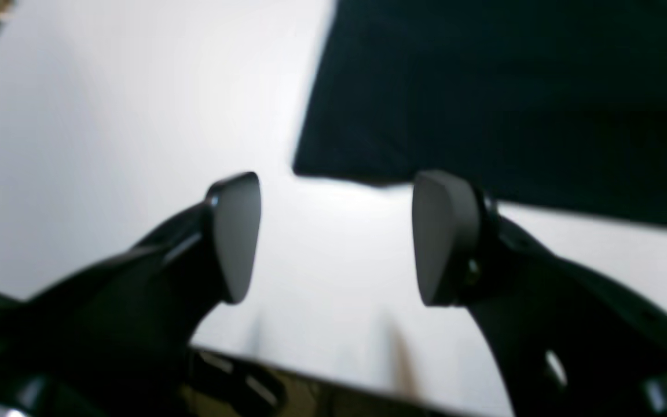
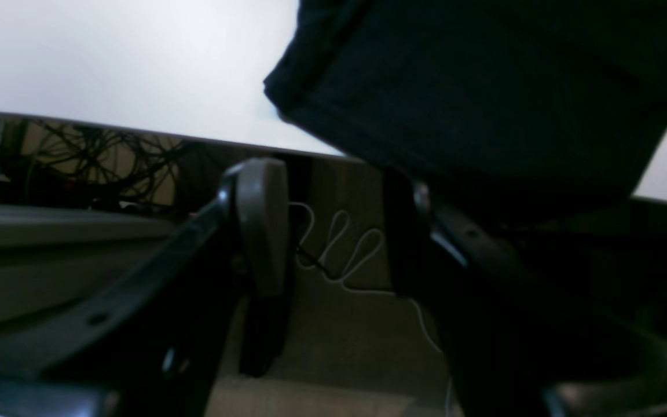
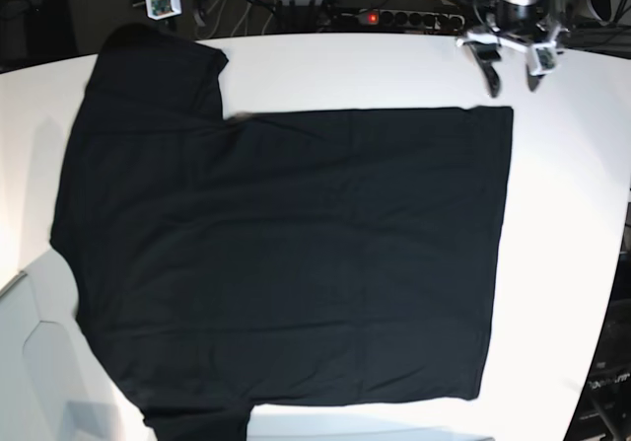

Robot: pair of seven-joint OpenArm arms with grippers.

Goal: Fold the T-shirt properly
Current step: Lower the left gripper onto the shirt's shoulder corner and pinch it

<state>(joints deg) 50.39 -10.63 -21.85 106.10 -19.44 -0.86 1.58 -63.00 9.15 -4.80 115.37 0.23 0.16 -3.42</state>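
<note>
I have the T-shirt (image 3: 286,254) lying flat on the white table (image 3: 582,194), plain dark side up, spread over most of the surface. Its long axis runs across the base view: hem toward that view's right, collar and sleeves toward its left, with one sleeve reaching up to the far-left corner of the table.

My left end effector (image 3: 510,69) hangs above the far edge, just beyond the shirt's far hem corner. In the left wrist view (image 1: 333,237) its pads stand well apart with only bare table between them, pinching nothing; the shirt corner (image 1: 310,165) sits just ahead of the gap, a little to that view's right, not touching either pad.

My right end effector (image 2: 333,249) is at the far-left corner, out past the table edge. Its pads are spread too; between them I see only floor and a white cable (image 2: 339,249) below. The sleeve's hemmed edge (image 2: 472,104) lies above and to the right in that view, draped near the table edge. It overlaps one finger in the picture, but I cannot tell whether it touches it; nothing sits in the gap.

My judgement: both arms are placed for a far-edge pickup, the left nearer the hem corner, the right nearer the sleeve. The fabric lies forward of each opening, so each arm would need to advance toward the shirt and drop to the table before closing. The fold itself does not look begun.
</note>
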